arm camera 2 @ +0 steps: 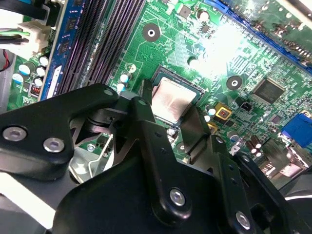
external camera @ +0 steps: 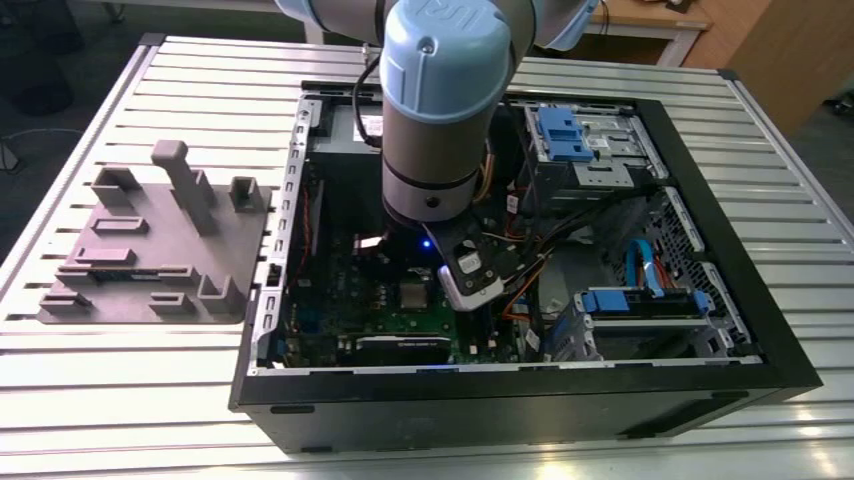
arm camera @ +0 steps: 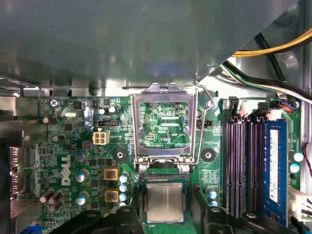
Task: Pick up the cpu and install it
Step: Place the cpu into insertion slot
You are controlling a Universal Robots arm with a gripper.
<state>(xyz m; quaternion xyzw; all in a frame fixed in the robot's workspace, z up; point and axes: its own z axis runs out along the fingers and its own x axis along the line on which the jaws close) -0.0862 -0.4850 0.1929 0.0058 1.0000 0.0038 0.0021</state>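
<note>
1. Gripper [arm camera 2: 169, 108] is down inside the open computer case [external camera: 534, 388]. Its black fingers [arm camera 2: 195, 126] are part open, one on each side of the cpu [arm camera: 165, 202], holding nothing.
2. The cpu lies flat in its socket on the green motherboard [arm camera: 214, 173]. It has a matte silvery square top and a pale rim.
3. Just beside the socket, the hinged metal load frame [arm camera: 137, 122] is swung open, with a thin wire lever [arm camera: 202, 126] alongside.
4. Nearby: dark memory slots [arm camera: 236, 165], one blue module [arm camera: 274, 165], small round capacitors [arm camera: 82, 175].
5. A grey sheet-metal box [arm camera: 146, 44] overhangs the board's edge. Yellow and black cables [arm camera: 273, 48] run past its corner.
6. Exterior view: the arm [external camera: 434, 120] comes down over the case's middle. A grey moulded fixture [external camera: 147, 260] sits well apart on the slatted table [external camera: 134, 400], at the exterior view's left.
</note>
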